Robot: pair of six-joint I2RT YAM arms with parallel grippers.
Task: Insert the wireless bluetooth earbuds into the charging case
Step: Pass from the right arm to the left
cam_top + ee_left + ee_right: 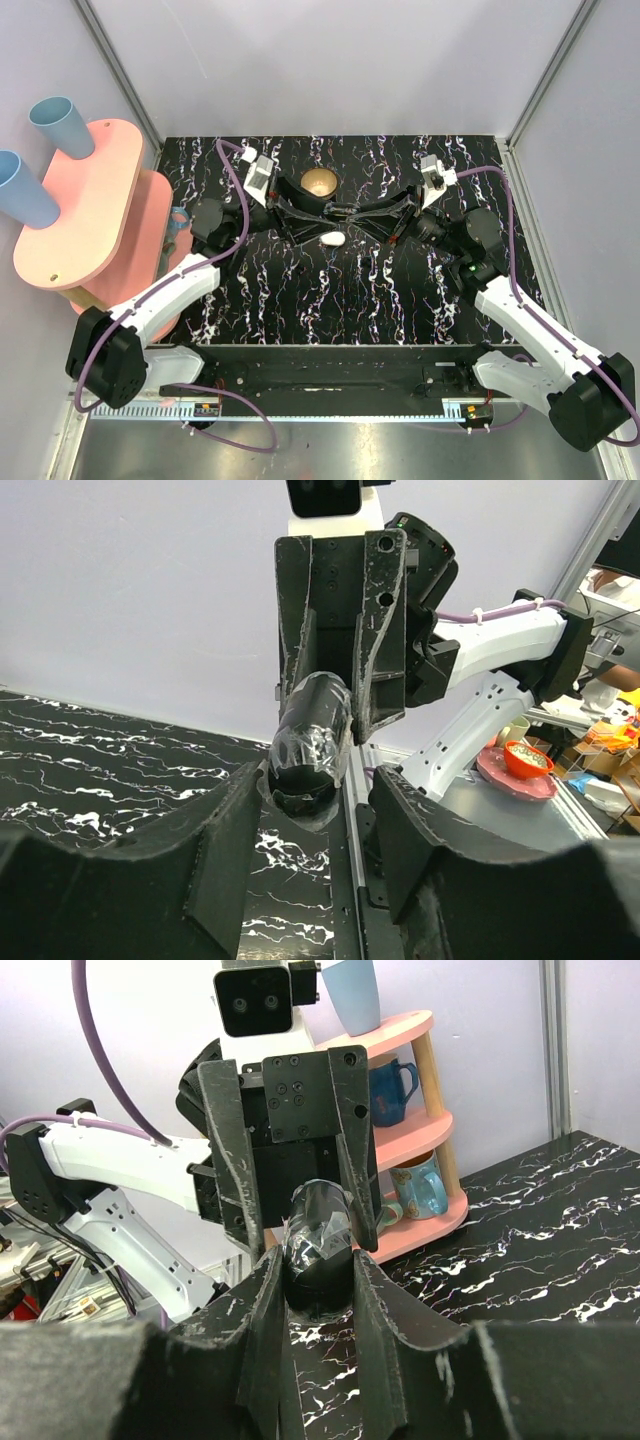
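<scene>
Looked like an early step: nothing put away yet. Had the left claw (pixel 318 785) in from the left of the round gold-brown metal bowl (pixel 319 182), fingers apart on both sides of a short black round tube (pixel 315 725) in shiny clear wrap, with a gap showing on one side. Just in front of the bowl, saw the small smooth white egg-shaped plastic charging case (pixel 332 239) lying alone on the black marbled table (pixel 400 310). Looked smaller than the bowl, and too tiny to tell open or closed. Had the right claw (pixel 318 1265) in from the bowl's right, clamped on the same tube. Found no tiny white plastic earbuds in any view. Next, likely called for a firm left pinch on the tube, with care not to bump the case.
</scene>
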